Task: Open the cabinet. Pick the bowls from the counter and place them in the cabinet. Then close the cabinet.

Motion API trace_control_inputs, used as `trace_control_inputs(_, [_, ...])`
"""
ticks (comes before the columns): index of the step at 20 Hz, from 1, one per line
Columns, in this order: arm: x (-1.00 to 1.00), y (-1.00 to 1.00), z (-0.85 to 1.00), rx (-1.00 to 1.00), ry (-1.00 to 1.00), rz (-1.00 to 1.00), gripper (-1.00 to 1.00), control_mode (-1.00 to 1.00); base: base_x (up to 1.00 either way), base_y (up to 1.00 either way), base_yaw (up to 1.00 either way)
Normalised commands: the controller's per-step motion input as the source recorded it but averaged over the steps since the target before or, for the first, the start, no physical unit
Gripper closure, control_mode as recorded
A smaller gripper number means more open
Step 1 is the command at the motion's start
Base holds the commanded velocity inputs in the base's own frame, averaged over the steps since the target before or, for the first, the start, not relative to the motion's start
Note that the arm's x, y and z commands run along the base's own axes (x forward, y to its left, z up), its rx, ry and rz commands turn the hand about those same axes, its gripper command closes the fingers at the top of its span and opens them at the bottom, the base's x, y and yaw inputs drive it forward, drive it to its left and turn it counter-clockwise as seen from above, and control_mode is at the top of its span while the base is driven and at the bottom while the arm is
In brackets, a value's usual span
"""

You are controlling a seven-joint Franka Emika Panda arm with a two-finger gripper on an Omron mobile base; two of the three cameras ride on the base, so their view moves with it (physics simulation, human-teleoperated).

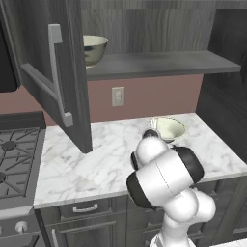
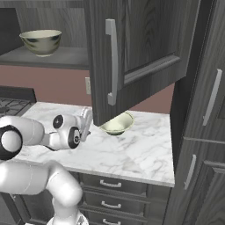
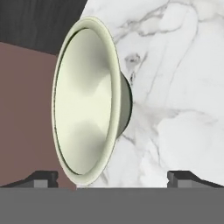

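Note:
The cabinet (image 1: pixel 159 62) stands open, with its left door (image 1: pixel 53 72) and right door (image 2: pixel 132 52) swung out over the counter (image 1: pixel 96 164). The larger bowl (image 1: pixel 94 48) sits on the grey shelf at the left, also seen from the right side as the larger bowl (image 2: pixel 41 41). On the marble near the back wall rests the shallower bowl (image 2: pixel 117 124), under the right door. My gripper (image 2: pixel 86 121) is open and low over the counter, just left of that bowl. In the hand view the shallower bowl (image 3: pixel 85 100) is close, its rim reaching down between my spread fingertips (image 3: pixel 43 177).
A black gas stove (image 1: pixel 14 159) borders the counter on the left. A wall outlet (image 1: pixel 117 96) is on the pink backsplash. Drawers (image 1: pixel 84 208) run below the counter, and a tall dark cabinet (image 2: pixel 206 110) closes off the right end.

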Motion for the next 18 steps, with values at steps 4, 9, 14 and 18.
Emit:
trace_control_inputs(4, [0.22, 0.00, -0.15, 0.00, -0.02, 0.00, -1.00, -1.00, 0.00, 0.00, 0.00])
trace_control_inputs(9, [0.14, -0.07, -0.06, 0.00, -0.04, 0.00, -1.00, -1.00, 0.00, 0.00, 0.00])
trace_control_inputs(14, [0.07, -0.16, 0.00, 0.00, -0.03, 0.00, -1.00, -1.00, 0.00, 0.00, 0.00])
trace_control_inputs(18, [0.09, -0.23, -0.07, 0.01, 0.00, 0.00, -1.00, -1.00, 0.00, 0.00, 0.00])
